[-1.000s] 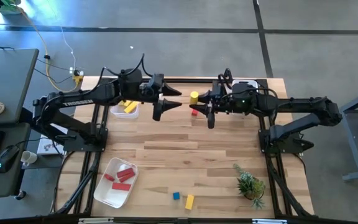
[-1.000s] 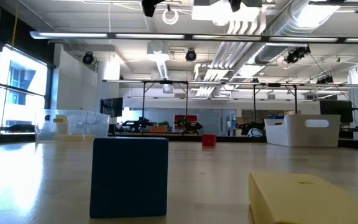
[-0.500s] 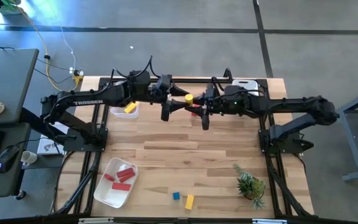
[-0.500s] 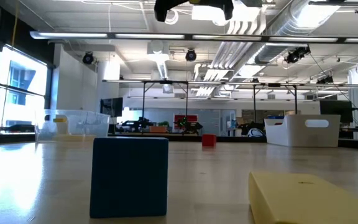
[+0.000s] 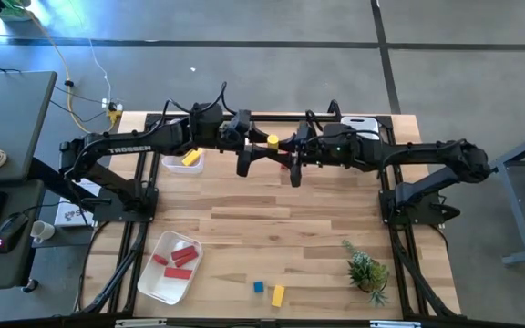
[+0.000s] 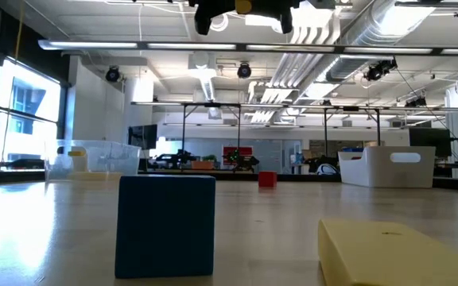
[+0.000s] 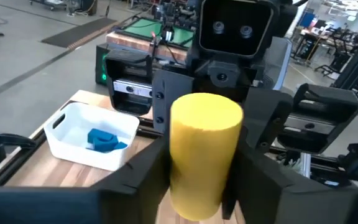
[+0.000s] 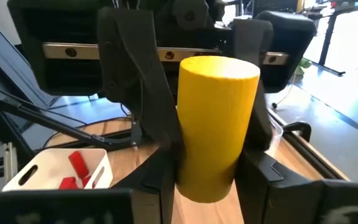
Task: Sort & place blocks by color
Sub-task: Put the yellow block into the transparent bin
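A yellow cylinder block (image 5: 272,140) stands upright in the air over the table's far middle, between both grippers. My left gripper (image 5: 263,147) reaches it from the left and my right gripper (image 5: 285,148) from the right; only the right one is shut on it. The low view shows it high up (image 6: 245,6). A blue cube (image 5: 258,286) and a yellow bar (image 5: 278,294) lie flat near the near edge. A red block (image 6: 267,179) rests on the table under the grippers. My left gripper is closing on the yellow cylinder's round side (image 7: 178,168) between its two fingers, coming level from the table's left. The cylinder stays upright and clear of the table. My right gripper pinches the cylinder's round side (image 8: 185,168) low down between its two fingers, level from the table's right, facing the left gripper.
A white tray with a yellow block (image 5: 190,159) sits far left. A white tray with red blocks (image 5: 171,264) sits near left. A white tray with blue blocks (image 7: 92,140) sits at the far right. A small green plant (image 5: 365,269) stands near right. Bare wood lies mid-table.
My left gripper has moved toward the table's right until its fingers flank the yellow cylinder. My right gripper has carried the cylinder a little toward the left. The two grippers, apart a second ago, now meet at the cylinder.
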Action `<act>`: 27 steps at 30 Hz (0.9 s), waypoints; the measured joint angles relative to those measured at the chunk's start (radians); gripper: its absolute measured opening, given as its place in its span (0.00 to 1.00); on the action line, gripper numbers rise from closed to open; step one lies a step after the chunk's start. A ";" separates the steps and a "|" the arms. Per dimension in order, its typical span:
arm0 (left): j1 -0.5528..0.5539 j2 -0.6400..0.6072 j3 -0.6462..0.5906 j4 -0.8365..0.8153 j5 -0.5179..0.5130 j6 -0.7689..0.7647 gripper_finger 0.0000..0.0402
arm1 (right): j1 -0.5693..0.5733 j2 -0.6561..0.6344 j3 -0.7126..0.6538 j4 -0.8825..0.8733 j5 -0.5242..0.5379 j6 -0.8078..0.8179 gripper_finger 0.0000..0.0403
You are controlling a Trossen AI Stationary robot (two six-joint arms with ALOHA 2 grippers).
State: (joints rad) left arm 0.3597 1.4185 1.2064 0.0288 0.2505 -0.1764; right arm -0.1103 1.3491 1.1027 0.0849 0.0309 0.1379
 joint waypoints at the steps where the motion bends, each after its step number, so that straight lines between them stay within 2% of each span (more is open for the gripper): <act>1: 0.000 0.000 0.000 0.001 -0.005 0.000 0.36 | -0.004 0.000 0.000 0.000 -0.011 0.002 0.25; 5: 0.001 -0.001 0.000 0.000 -0.023 0.023 0.26 | -0.021 0.000 0.000 0.000 -0.041 0.021 0.25; 7: 0.001 -0.001 0.000 0.000 -0.035 0.025 0.25 | -0.024 0.000 0.000 0.000 -0.043 0.022 0.26; 12: 0.000 -0.003 0.002 -0.049 -0.058 0.048 0.25 | -0.027 0.000 -0.001 -0.026 -0.028 0.023 0.41; 19: 0.017 -0.015 0.001 -0.288 -0.179 0.093 0.26 | -0.028 0.000 -0.001 -0.136 0.080 0.022 0.56; 27: 0.027 -0.019 0.000 -0.625 -0.397 0.056 0.27 | -0.050 0.000 -0.001 -0.178 0.108 0.021 0.58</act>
State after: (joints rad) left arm 0.3862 1.3994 1.2068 -0.5962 -0.1468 -0.1208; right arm -0.1605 1.3487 1.1019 -0.0926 0.1394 0.1588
